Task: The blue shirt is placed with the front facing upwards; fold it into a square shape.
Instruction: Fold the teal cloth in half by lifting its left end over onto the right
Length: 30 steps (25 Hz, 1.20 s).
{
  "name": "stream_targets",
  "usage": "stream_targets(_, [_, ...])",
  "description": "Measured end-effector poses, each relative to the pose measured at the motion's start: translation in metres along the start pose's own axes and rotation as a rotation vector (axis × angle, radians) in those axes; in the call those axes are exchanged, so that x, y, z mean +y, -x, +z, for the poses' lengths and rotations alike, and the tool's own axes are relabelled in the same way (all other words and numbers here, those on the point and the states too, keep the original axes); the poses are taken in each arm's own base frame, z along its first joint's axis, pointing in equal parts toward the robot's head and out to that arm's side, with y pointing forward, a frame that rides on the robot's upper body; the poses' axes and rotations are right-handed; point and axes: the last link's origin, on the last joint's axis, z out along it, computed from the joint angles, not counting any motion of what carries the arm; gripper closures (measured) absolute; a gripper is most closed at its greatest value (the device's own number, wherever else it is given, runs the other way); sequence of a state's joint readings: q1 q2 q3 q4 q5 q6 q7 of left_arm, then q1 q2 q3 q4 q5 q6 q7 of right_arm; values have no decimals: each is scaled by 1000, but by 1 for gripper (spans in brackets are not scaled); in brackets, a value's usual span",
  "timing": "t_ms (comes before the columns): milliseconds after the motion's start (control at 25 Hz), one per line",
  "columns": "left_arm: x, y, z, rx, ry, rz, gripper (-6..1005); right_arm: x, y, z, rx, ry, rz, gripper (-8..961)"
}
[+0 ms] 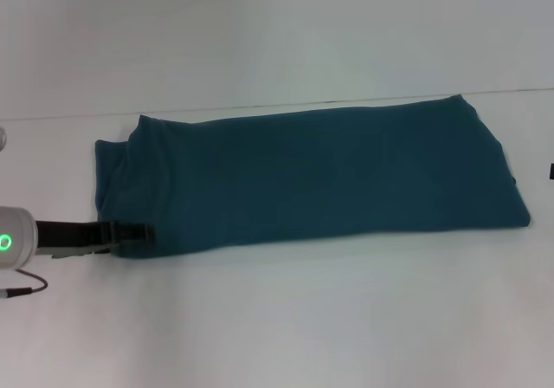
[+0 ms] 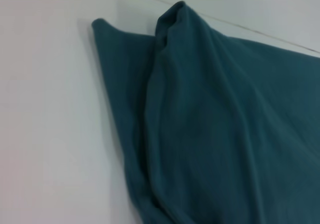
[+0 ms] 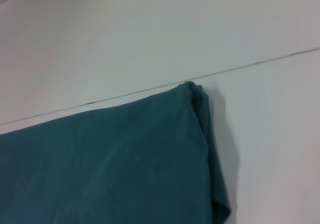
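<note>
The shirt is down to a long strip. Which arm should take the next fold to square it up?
Probably the left. The left gripper is already at the near left corner of the blue shirt, on the table, ready to bring that end over. The right gripper barely shows at the head view's right edge, off the cloth.

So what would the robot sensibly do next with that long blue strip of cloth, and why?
Probably lift the end it has reached and carry it across toward the far end. The blue shirt lies as a long band on the white table, not yet square, and the left gripper sits at its near left corner. The right gripper barely shows at the head view's right edge.
</note>
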State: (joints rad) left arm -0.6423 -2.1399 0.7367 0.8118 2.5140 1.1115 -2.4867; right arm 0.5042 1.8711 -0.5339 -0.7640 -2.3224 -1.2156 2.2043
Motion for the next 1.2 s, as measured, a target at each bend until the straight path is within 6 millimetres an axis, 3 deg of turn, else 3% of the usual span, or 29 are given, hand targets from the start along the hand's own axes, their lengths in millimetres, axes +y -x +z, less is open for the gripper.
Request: stream_targets(1200, [-3, -11, 1, 37, -49, 21, 112, 0, 0, 0, 2, 2, 0, 192])
